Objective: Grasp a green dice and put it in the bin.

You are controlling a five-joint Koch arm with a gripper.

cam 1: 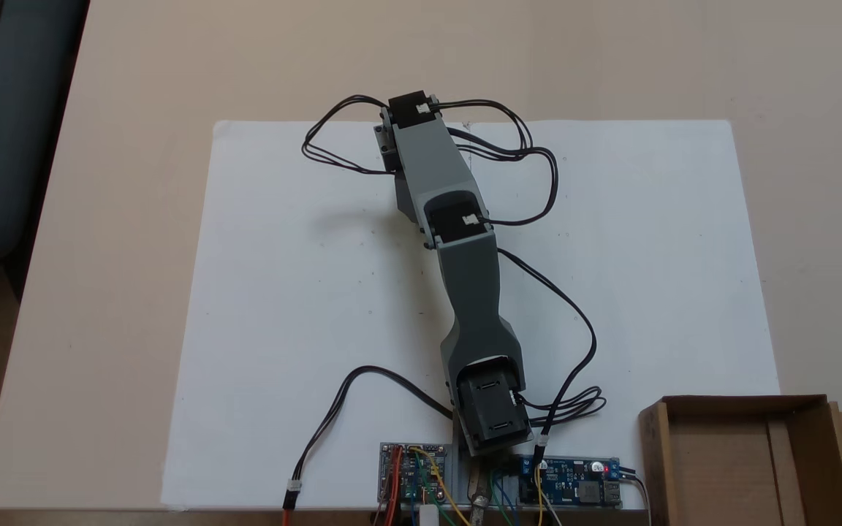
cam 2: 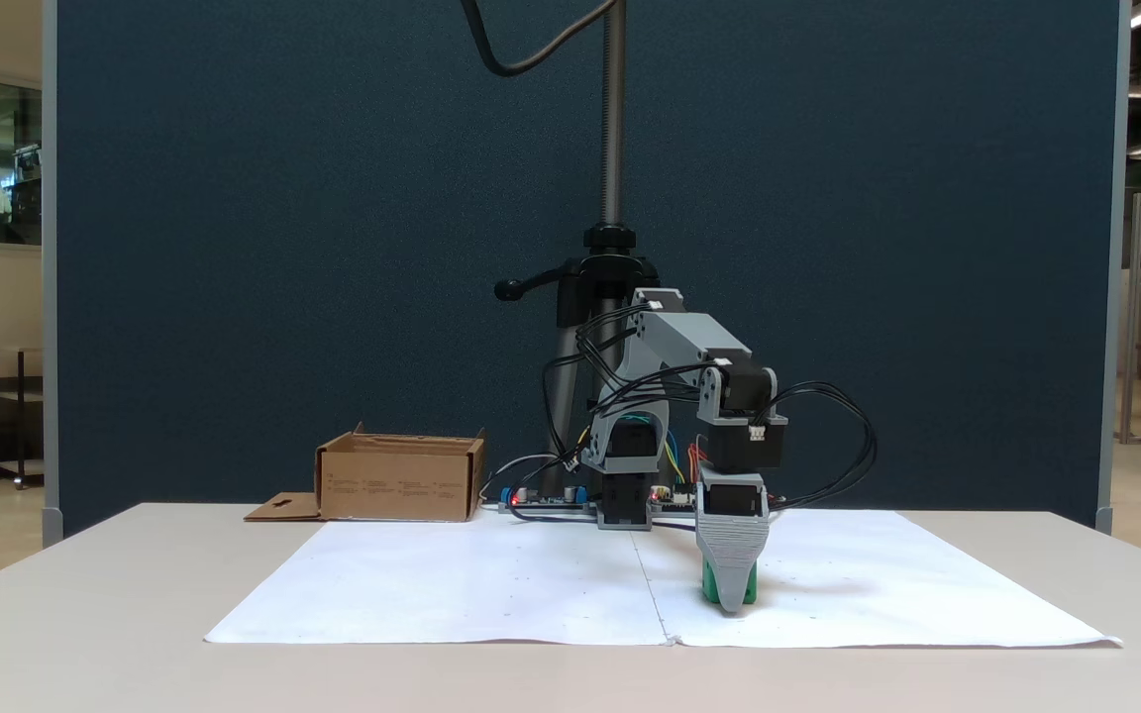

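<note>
Side-on fixed view: the Koch arm is folded forward and down, its grey end effector pointing straight at the white paper sheet that covers the middle of the bench. The green dice rests on the sheet directly at the end effector's tip, showing as green slivers on either side of the front finger. The two jaws lie one behind the other from this side, so whether they stand apart or are clamped on the dice cannot be told.

Top-down fixed view: the arm stretches away from its base over the sheet and hides part of the end effector and all of the dice beneath its far link. The bin, an open brown cardboard box with a hang-hole flap, stands beside the arm's base and well apart from the dice; its visible floor looks bare.

Step in hand, as judged: the grasp, with the end effector lowered around the dice and the dice not yet lifted off the sheet. The next move calls for a firm pinch on two opposite faces, then a straight lift and a swing back toward the base, high enough to clear the bin wall before release.
</note>
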